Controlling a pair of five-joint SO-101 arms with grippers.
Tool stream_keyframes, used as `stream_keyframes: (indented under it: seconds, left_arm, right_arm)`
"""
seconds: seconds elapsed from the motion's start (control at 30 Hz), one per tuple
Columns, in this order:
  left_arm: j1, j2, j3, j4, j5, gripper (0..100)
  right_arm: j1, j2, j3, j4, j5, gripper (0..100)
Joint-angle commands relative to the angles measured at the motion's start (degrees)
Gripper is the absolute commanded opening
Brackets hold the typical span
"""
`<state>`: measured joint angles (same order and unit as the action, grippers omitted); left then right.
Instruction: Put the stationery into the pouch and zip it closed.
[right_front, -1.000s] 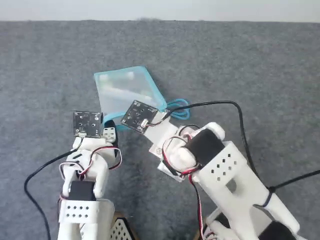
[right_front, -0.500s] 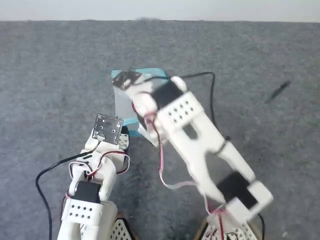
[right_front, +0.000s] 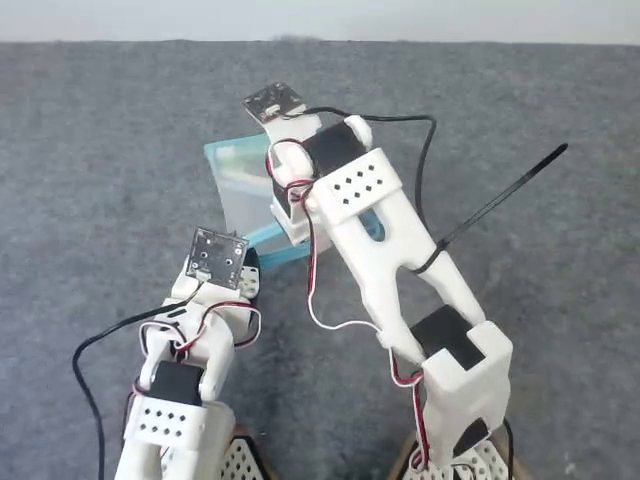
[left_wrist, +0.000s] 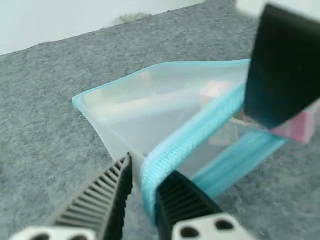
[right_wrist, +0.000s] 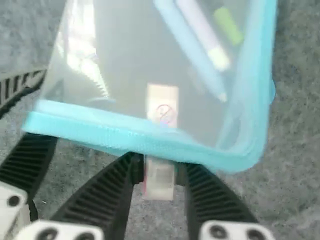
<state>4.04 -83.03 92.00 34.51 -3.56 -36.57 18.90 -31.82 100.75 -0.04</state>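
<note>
Since the pouch (right_wrist: 125, 65) sits directly ahead of the right claw (right_wrist: 160, 165), the insert line is basically set. Its teal zip edge (right_wrist: 125, 137) runs crosswise just past that claw's fingertips, long axis square to the approach. The right claw is clamped on a pale eraser (right_wrist: 159, 185), which touches the zip edge; can't tell if its tip is inside the mouth. Pens (right_wrist: 200, 35) lie in the pouch, beyond the zip edge. The left claw (left_wrist: 147, 172) pinches one end of the same zip edge, with the pouch body fanning away ahead of it, and that corner looks lifted. Judgement: the right arm is the nearer one for the insert, the left just holds the mouth. Below both claws is the grey felt-like table (right_front: 520, 90), with a pale wall (right_front: 320, 18) at the far side.
</note>
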Motion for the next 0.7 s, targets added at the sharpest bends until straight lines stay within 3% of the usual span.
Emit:
stream_keyframes:
  seconds: [0.0, 0.3, 0.67]
  left_arm:
    - [0.88, 0.35, -0.66, -0.79, -0.62, 1]
    - [0.88, 0.09, -0.13, -0.79, -0.62, 1]
    - [0.79, 0.09, -0.13, -0.79, -0.62, 1]
  right_arm:
    - [1.36, -0.84, -4.31, 1.63, -0.44, 25.8]
    - [1.54, -5.76, -4.31, 0.66, 0.26, 26.0]
    - [6.46, -26.51, -2.02, 1.27, 11.25, 22.5]
